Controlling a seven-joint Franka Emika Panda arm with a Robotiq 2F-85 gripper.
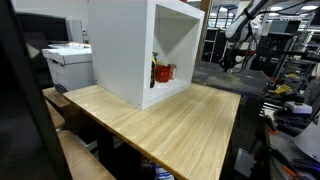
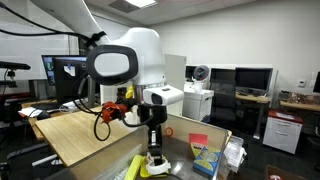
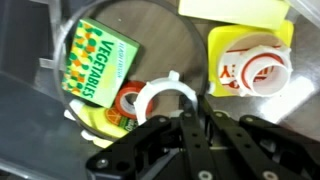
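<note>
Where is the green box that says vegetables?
In the wrist view, the green vegetables box lies on the left inside the clear bin, just up-left of the white ring by the fingers.

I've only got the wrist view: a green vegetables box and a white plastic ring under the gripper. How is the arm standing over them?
Observer: The white robot arm points the black gripper straight down, next to a light wooden table.
Operator: Anything near the box that I can't see?
Observer: A flat red item lies just beyond the green vegetables box.
Operator: Anything else worth knowing?
Observer: In an exterior view, a white open-fronted cabinet stands on a wooden tabletop, with red items inside.
</note>
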